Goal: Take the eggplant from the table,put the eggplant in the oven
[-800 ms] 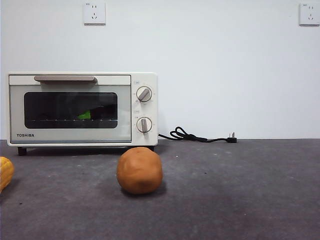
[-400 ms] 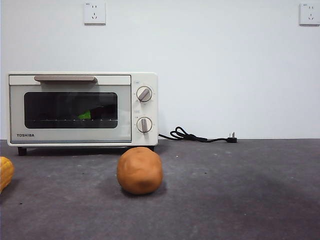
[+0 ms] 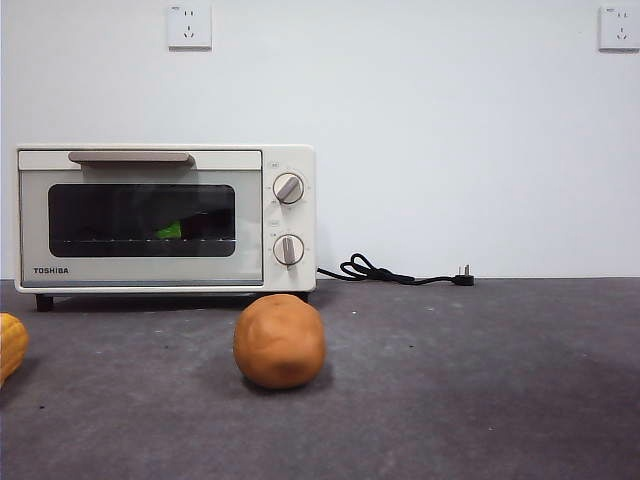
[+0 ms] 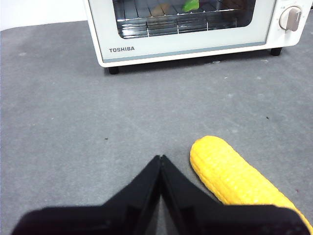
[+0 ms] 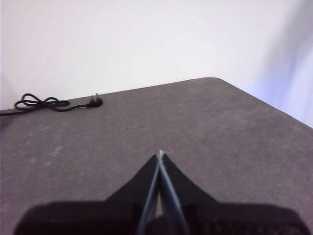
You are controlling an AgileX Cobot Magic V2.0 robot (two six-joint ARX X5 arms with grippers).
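Behind the cream-white toaster oven's dark glass door, only the long purple eggplant's green cap shows; the yellow corn cob is cut off at the edge.

Nothing on the table has moved since the earlier pictures; only the faint shading on the dark grey tabletop looks slightly lighter.

oven — cream-white body, dark glass door, beige handle, black "toshiba" lettering. eggplant behind the glass: only a bright green patch shows. table — dark grey, faintly mottled. potato-like lump: orange-brown. corn cob: yellow, kernel-textured. power cord: black. wall: white.
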